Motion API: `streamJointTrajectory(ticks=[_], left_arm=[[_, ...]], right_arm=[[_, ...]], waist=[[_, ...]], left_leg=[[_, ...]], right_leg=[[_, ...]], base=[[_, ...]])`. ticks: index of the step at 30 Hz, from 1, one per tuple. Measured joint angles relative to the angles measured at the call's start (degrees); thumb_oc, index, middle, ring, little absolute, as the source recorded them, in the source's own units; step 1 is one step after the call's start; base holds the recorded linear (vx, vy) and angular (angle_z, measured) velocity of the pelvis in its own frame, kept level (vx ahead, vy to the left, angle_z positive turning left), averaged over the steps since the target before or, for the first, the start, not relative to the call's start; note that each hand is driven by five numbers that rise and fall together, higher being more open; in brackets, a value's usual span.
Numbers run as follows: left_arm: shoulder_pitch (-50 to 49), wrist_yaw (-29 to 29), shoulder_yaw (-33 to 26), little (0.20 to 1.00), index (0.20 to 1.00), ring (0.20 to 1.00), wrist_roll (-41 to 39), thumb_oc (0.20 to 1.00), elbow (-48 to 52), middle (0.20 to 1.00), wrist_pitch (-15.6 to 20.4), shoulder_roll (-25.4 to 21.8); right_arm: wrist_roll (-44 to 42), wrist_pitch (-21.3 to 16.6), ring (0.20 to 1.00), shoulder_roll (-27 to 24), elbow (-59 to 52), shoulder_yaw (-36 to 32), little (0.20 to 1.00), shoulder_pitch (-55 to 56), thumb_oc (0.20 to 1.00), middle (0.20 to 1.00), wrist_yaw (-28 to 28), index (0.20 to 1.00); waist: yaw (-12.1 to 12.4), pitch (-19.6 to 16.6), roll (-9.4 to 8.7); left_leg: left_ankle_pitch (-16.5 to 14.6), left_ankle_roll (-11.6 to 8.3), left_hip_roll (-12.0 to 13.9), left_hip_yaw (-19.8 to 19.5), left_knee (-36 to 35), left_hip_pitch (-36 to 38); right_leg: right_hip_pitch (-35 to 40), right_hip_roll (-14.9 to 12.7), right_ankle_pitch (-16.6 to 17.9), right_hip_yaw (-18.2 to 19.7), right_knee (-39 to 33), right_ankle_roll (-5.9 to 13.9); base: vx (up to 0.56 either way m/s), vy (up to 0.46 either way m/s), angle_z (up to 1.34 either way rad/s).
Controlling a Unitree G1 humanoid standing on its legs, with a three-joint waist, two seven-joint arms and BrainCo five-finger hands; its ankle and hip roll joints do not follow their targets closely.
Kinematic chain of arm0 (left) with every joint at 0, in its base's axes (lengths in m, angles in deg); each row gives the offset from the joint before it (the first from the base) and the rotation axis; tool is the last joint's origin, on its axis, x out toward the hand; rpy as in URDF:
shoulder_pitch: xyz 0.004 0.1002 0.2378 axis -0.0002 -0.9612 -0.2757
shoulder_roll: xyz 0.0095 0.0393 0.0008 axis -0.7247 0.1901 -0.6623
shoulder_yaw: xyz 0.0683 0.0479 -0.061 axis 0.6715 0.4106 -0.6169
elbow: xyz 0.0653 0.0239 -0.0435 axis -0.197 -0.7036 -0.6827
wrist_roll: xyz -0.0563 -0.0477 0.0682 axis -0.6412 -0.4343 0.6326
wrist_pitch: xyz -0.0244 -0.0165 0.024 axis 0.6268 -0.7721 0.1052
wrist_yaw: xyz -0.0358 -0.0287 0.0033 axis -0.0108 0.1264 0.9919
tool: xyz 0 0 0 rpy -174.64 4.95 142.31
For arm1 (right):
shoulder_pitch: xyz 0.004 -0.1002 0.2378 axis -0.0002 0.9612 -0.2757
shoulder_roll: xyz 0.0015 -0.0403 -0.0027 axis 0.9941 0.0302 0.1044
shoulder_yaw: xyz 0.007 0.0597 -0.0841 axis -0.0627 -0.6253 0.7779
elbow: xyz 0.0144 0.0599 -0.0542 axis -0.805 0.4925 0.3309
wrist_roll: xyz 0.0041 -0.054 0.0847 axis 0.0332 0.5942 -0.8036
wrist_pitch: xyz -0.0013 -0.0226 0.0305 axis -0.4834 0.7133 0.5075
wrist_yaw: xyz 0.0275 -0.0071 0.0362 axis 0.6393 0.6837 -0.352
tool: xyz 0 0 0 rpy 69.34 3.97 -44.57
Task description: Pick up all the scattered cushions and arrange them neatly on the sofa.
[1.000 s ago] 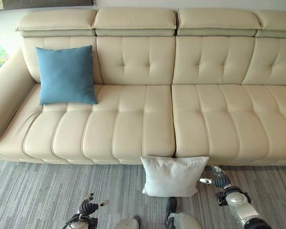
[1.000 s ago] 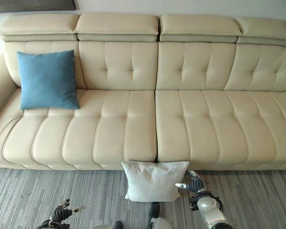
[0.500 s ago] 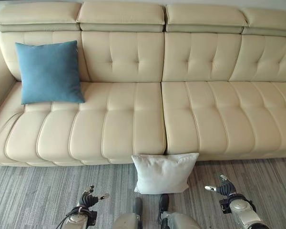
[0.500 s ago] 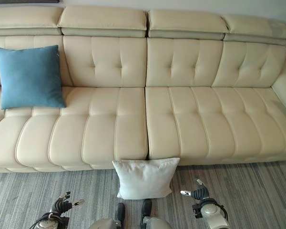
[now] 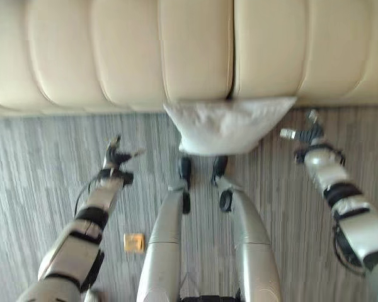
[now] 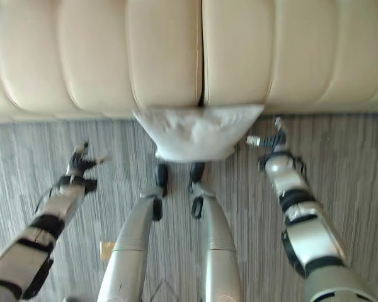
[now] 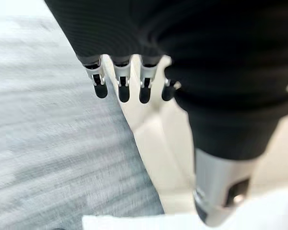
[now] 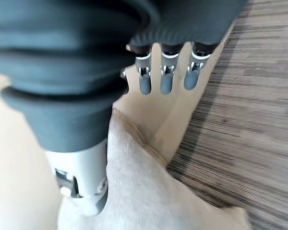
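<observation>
The white cushion (image 5: 230, 126) leans on the grey floor (image 5: 44, 163) against the front of the cream sofa (image 5: 195, 50), below the seat seam, its long axis running along the sofa front. The view has tipped down since a moment ago. Both hands hang empty, fingers loosely spread: the left hand (image 5: 118, 155) well left of the cushion, the right hand (image 5: 307, 133) just beside its right corner.
</observation>
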Motion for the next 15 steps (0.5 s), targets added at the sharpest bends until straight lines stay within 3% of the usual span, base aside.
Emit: streamJointTrajectory(ticks=[2,4,5,6,8,9,10,11,12,13,14,15], left_arm=[[13.33,-0.78,8.45,1.0,1.0,1.0,0.15,1.0,-2.2,1.0,-0.97,0.16],[26.55,-2.98,12.83,1.0,1.0,1.0,0.3,1.0,-5.14,1.0,-2.51,2.33],[29.98,-5.12,13.28,1.0,1.0,1.0,0.07,1.0,-8.49,1.0,-3.82,3.71],[31.14,-6.13,12.79,0.2,0.2,0.2,0.07,0.2,-8.6,0.2,-3.81,4.01],[30.13,-7.01,11.38,0.2,0.2,0.2,0.02,0.2,-4.04,0.2,-3.95,3.76],[25.11,-7.01,9.01,0.2,0.2,0.2,0.01,0.2,3.09,0.2,-5.02,2.33],[17.19,-7.19,7.83,0.2,0.2,0.2,0.09,0.2,8.19,0.2,-5.08,2.78],[10.17,-8.04,7.63,0.2,0.2,0.2,0.1,0.2,11.61,0.2,-3.94,3.7],[7.44,-8.11,7.11,0.2,0.2,0.2,0.07,0.2,13.76,0.2,-3.79,4.22],[1.72,-8.03,1.77,0.2,0.2,0.2,0.09,0.2,21.9,0.2,-4.0,4.1],[-7.02,-8.46,-0.64,0.2,0.2,0.2,0.16,0.2,26.47,0.2,-3.56,6.13],[-15.33,-8.87,-1.42,0.2,0.2,0.2,0.44,0.2,29.62,0.2,-2.23,8.18]], right_arm=[[-2.19,0.07,1.0,1.46,1.45,4.13,1.0,-10.11,1.0,1.0,2.58,1.0],[-4.63,-0.1,1.0,7.15,2.27,4.61,1.0,-15.5,1.0,1.0,6.34,1.0],[-6.76,-0.27,0.2,9.15,2.45,5.64,0.2,-17.82,0.2,0.2,8.84,0.2],[-8.13,-0.96,0.2,10.63,2.27,4.85,0.2,-18.55,0.2,0.2,10.03,0.2],[-10.77,-2.54,0.2,11.96,-2.42,1.15,0.2,-15.85,0.2,0.2,11.58,0.2],[-12.09,-3.36,0.2,11.84,-9.15,-0.67,0.2,-10.03,0.2,0.2,11.51,0.2],[-12.69,-3.87,0.2,12.96,-13.52,-0.85,0.2,-1.27,0.2,0.2,11.29,0.2],[-13.21,-5.38,0.2,13.54,-14.35,-0.45,0.2,5.73,0.2,0.2,10.4,0.2],[-13.37,-5.23,0.2,13.44,-15.52,-0.75,0.2,8.56,0.2,0.2,9.9,0.2],[-13.31,-4.71,0.2,12.58,-22.97,-1.23,0.2,12.55,0.2,0.2,9.1,0.2],[-12.93,-4.91,0.2,12.79,-29.12,-0.02,0.2,20.45,0.2,0.2,8.29,0.2],[-11.69,-5.57,0.2,12.74,-33.42,0.54,0.2,28.27,0.2,0.2,7.56,0.2]], waist=[[-0.99,0.6,0.02],[-1.75,1.04,0.11],[-1.78,0.79,0.61],[-1.54,0.79,0.63],[-0.89,0.78,0.65],[-0.8,0.89,0.77],[-0.88,-0.06,0.8],[-0.71,-5.79,1.65],[-0.41,-7.58,2.27],[-1.03,-4.1,2.56],[-1.61,-5.9,2.72],[-1.49,-14.11,3.07]], left_leg=[[-2.11,0.85,0.68,-0.11,8.06,-11.85],[-3.36,0.39,1.32,-0.77,12.93,-18.54],[-3.47,0.22,1.3,-1.45,13.18,-20.27],[-3.46,0.21,1.17,-2.51,13.02,-21.44],[-3.46,0.18,0.38,-3.41,9.23,-20.84],[-3.41,0.18,0.31,-3.52,6.3,-17.3],[-1.48,-1.25,0.4,-3.76,2.29,-11.23],[-1.16,-1.65,0.57,-3.68,0.97,-10.71],[-0.93,-1.56,0.86,-3.4,0.52,-9.65],[0.64,-1.95,0.62,-2.93,-3.34,-1.29],[1.58,-2.38,0.0,-3.2,-8.92,5.47],[1.39,-2.66,-0.21,-3.26,-10.89,6.05]], right_leg=[[-11.66,-0.5,-1.57,-0.44,7.7,-1.76],[-18.37,-0.53,-2.68,-1.16,12.34,-3.23],[-19.86,-0.52,-2.84,-1.69,12.32,-3.43],[-20.4,-0.49,-2.83,-2.82,11.29,-3.4],[-19.8,-0.36,-2.28,-3.01,7.7,-2.64],[-16.14,-0.36,-1.85,-3.58,4.33,-2.02],[-10.3,-0.15,-0.33,-4.1,1.6,-1.55],[-9.76,0.24,-0.53,-3.85,0.21,-1.73],[-8.67,0.28,-0.56,-3.91,-0.28,-1.74],[-0.75,0.2,-0.02,-4.03,-3.48,-2.02],[5.96,0.47,0.39,-3.85,-7.84,-1.55],[6.07,0.52,0.11,-3.78,-9.55,-1.1]], base=[[0.04,-0.065,-0.02],[0.08,-0.057,0.0],[0.06,-0.031,-0.02],[0.05,-0.026,0.07],[0.05,-0.001,0.09],[0.05,0.006,0.0],[0.03,0.02,-0.03],[0.01,0.027,-0.06],[0.0,0.024,-0.05],[0.0,0.0,0.0],[0.05,-0.03,0.08],[0.04,-0.031,0.13]])
